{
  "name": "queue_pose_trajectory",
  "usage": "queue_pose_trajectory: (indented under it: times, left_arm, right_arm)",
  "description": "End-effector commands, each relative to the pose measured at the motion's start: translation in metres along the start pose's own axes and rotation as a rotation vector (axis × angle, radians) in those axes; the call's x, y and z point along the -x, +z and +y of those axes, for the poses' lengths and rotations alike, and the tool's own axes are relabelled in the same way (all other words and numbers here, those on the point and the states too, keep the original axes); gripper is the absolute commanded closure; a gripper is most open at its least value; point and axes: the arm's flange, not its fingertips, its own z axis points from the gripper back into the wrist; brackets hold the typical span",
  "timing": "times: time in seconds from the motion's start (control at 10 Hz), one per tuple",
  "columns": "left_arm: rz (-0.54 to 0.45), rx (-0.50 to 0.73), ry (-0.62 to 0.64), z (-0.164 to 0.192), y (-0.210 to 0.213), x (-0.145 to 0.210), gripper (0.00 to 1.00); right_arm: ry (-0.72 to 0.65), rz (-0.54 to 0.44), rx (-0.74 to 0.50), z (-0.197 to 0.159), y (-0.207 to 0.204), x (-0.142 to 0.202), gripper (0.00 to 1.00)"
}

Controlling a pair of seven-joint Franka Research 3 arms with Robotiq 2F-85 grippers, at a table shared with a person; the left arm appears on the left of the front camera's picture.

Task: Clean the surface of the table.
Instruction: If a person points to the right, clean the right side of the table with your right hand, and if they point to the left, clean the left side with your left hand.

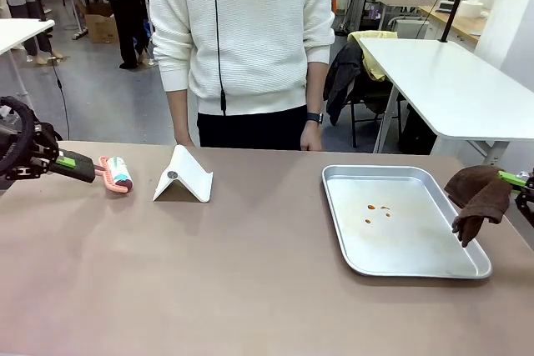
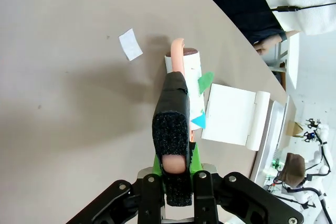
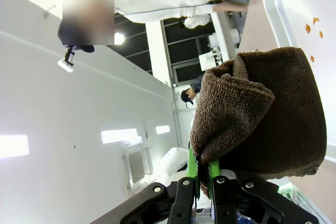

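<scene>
The brownish counter (image 1: 250,289) lies wide under both arms, and its near half looks bare. At 9 o'clock the left end effector (image 1: 77,164) is clenched on the pink handle of a lint roller (image 1: 119,174); I cannot tell whether the drum touches the top. In the left wrist view a small white scrap (image 2: 130,44) lies near the roller head, apart from it. I judge this scrap to be the target: lower the drum flat, press lightly, and roll straight over it, away from the white folded stand (image 1: 183,177) at 11 o'clock. At 3 o'clock the right end effector (image 1: 519,183) is grasping a brown cloth (image 1: 477,198), which hangs over the right edge of the metal tray (image 1: 417,275). At 12 o'clock a person (image 1: 242,39) stands at the far edge, so strokes should stay short.
</scene>
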Motion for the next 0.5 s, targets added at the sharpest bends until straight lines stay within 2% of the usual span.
queue_pose_trajectory:
  times: [0.0, 0.4]
  left_arm:
    - [0.007, -0.088, 0.041, 0.013, -0.031, -0.004, 1.0]
    - [0.006, -0.033, 0.041, -0.003, -0.028, -0.007, 1.0]
  right_arm:
    - [0.009, 0.015, -0.005, 0.005, 0.0, 0.003, 1.0]
    - [0.009, 0.015, -0.005, 0.005, 0.0, 0.003, 1.0]
